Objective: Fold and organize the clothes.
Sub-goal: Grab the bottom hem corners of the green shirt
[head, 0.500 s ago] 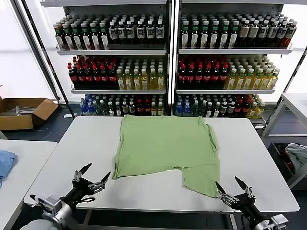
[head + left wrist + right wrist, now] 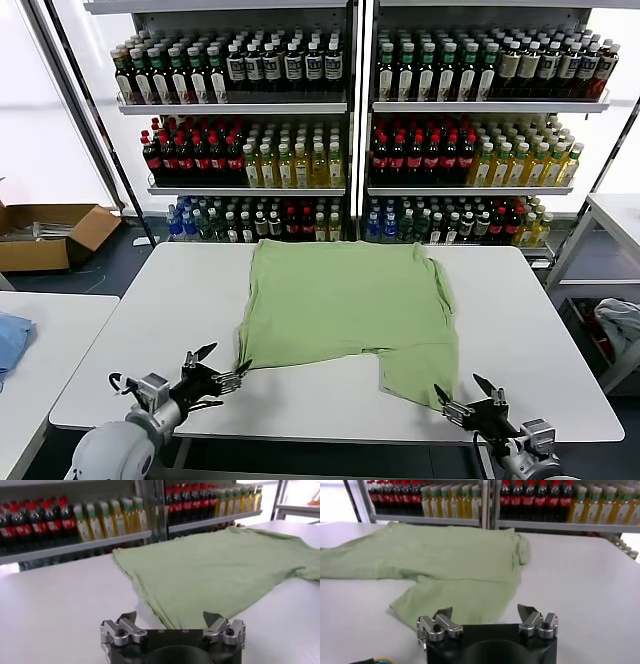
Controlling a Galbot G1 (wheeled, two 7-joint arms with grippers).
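The light green shirt (image 2: 340,300) lies flat on the white table (image 2: 150,330), partly folded, with one flap reaching toward the front right. Its collar, buttons and print are hidden. My left gripper (image 2: 220,363) is open just in front of the shirt's near left corner, which shows in the left wrist view (image 2: 215,570). My right gripper (image 2: 462,390) is open at the table's front edge, just in front of the shirt's near right flap, seen in the right wrist view (image 2: 450,565).
Shelves of bottles (image 2: 350,140) stand behind the table. A blue cloth (image 2: 10,340) lies on a second table at the left. A pale cloth (image 2: 620,325) sits at the far right. A cardboard box (image 2: 50,235) is on the floor at the left.
Both grippers have moved inward and forward toward the shirt's near edge; the left one now reaches its corner. The shirt has not moved.
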